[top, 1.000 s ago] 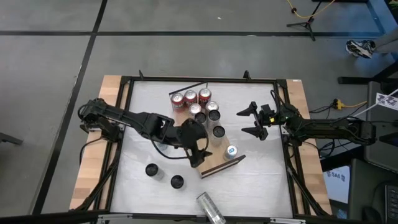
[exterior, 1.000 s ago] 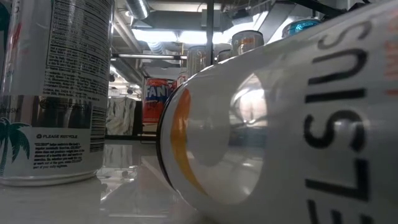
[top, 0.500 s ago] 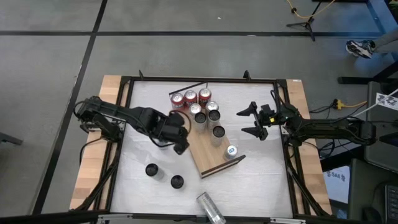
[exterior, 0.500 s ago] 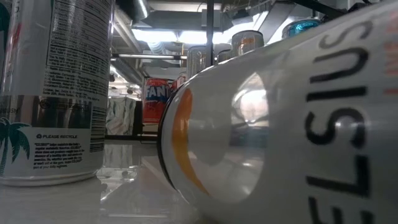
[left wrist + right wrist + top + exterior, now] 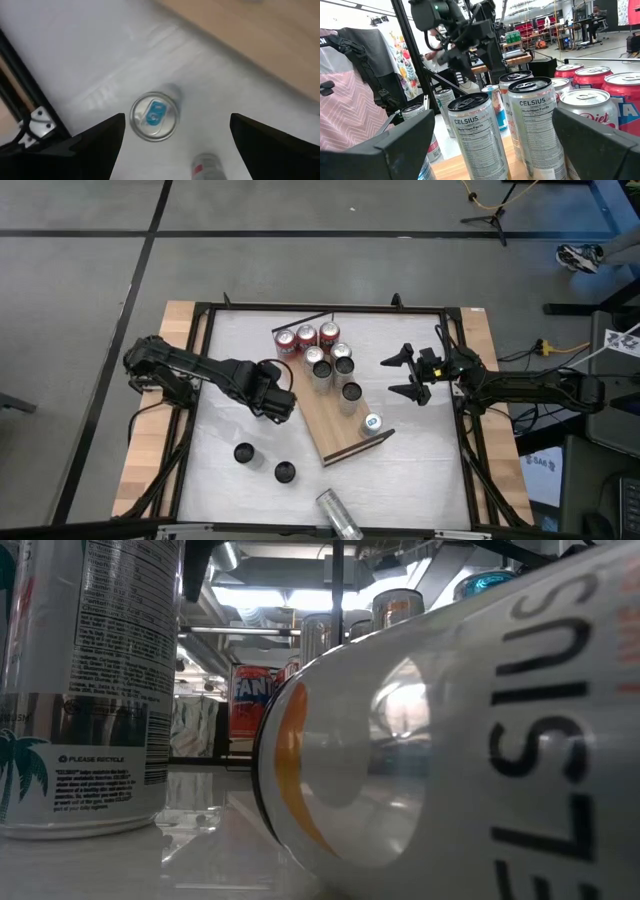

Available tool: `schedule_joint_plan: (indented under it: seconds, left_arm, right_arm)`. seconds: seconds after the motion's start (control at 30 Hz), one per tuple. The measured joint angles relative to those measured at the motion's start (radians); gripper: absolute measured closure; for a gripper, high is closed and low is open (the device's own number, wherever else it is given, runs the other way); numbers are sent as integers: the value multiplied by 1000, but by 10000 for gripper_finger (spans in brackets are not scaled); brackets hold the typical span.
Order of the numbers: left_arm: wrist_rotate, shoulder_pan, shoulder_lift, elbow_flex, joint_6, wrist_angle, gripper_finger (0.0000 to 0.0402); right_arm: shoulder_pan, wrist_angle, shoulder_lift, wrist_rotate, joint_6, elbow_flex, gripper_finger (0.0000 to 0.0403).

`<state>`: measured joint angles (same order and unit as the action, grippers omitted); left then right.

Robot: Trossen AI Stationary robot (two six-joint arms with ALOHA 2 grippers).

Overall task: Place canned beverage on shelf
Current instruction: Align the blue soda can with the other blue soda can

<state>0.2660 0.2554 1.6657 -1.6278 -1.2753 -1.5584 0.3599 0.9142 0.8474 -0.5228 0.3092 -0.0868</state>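
Left claw hangs over loose cans beside the shelf

Cans already stand in a cluster at the far end of the shelf (image 5: 335, 415), the light wooden board lying aslant near the middle of the table (image 5: 420, 470), with one blue-topped can (image 5: 372, 422) alone at the shelf's near end. The left claw (image 5: 277, 404) hovers just off the shelf's left long edge, fingers spread and holding nothing. Its wrist camera looks down on an upright can with a blue tab (image 5: 154, 116), standing on the white table between the spread fingers' line of sight.

Two dark-topped cans (image 5: 243, 452) stand upright toward the near-left part of the table, on the claw's near side; a silver can (image 5: 338, 514) lies on its side at the near edge. The blue-tabbed can under the left claw looks the likelier pick: its long axis is vertical and it is close to the left arm.

The right claw (image 5: 412, 375) waits near the right edge, spread wide and empty, well apart from the loose cans.
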Motion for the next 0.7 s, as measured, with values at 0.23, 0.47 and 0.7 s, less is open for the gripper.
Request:
schedule_joint_plan:
  seconds: [0.23,0.47,0.7]
  left_arm:
    - [-31,0,0,79,-17,15,49]
    - [-51,0,0,149,-31,35,49]
    - [-52,0,0,221,-30,81,49]
  right_arm:
    - [0,0,0,0,0,0,4]
    - [0,0,0,0,0,0,4]
    - [0,0,0,0,0,0,4]
